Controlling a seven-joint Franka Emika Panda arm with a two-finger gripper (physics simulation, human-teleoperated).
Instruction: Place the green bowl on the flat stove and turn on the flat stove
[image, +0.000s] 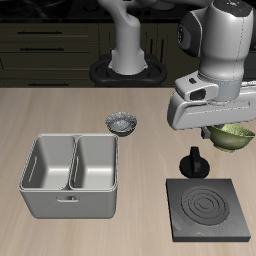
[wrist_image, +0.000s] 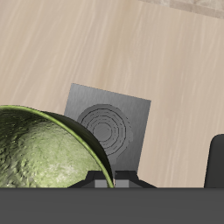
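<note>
Exterior view: Franka arm (image: 222, 45) leaning in from upper right of frame, gripper (image: 222, 128) low at right edge, clamped on rim of green bowl (image: 231, 136). Bowl held off light wooden table (image: 60, 115), at right side of frame, above and slightly right of flat stove (image: 209, 209). Stove lying flat at lower right, near table's front edge, dark grey with concentric ring marks, black knob (image: 194, 164) standing at its back edge, between plate and raised bowl. Grey two-compartment metal basin (image: 70, 175) at lower left, both compartments open upward. Small grey-white bowl (image: 123, 123) just behind basin's back corner, near frame centre, apart from basin. Dark round base (image: 128, 70) of robot at table's back edge, upper centre.

Wrist view: green bowl (wrist_image: 39, 149) large and close, bumpy green inside and bright green rim showing, pinched at rim between fingers. Both dark fingertips (wrist_image: 215, 162) visible at its rim. Flat stove (wrist_image: 107, 129) seen beyond bowl's edge, ring marks clear, partly covered by bowl. Wood grain of table (wrist_image: 114, 44) filling remainder
</note>
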